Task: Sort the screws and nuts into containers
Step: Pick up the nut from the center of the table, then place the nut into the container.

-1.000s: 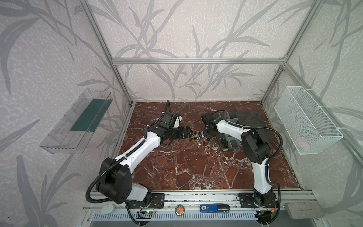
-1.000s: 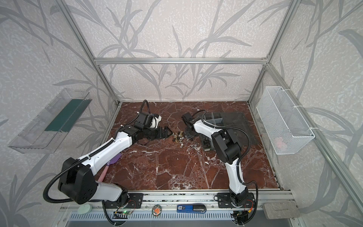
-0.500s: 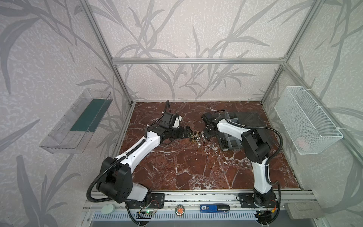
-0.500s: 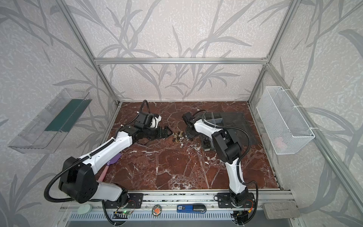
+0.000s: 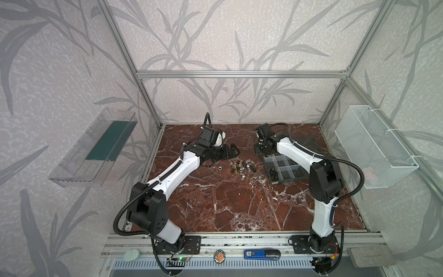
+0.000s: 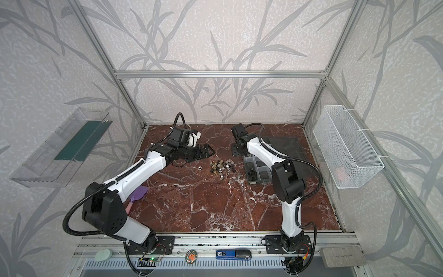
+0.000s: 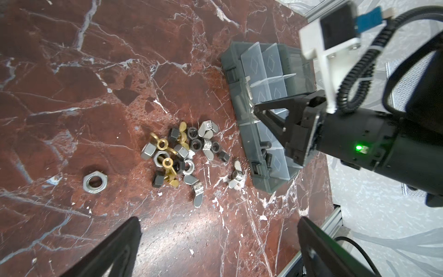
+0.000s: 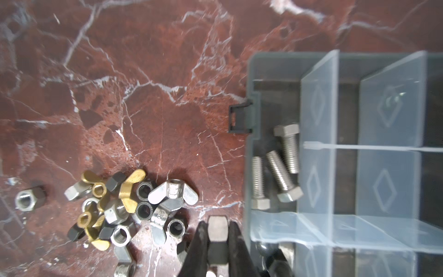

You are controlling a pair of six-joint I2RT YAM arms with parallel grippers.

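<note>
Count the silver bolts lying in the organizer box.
3 bolts, all in the compartment by the latch: one against the divider, one slanted in the middle, one along the outer wall. A neighbouring compartment, partly hidden, may hold more.

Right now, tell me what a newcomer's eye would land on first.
A jumbled heap of silver, black and brass nuts sits mid-table on the red marble. Beside it, the right gripper pinches a silver nut at the edge of the grey organizer box, where three bolts lie in one edge compartment.

right gripper (image 8: 217, 226) has closed on a nut (image 8: 217, 239)
</note>
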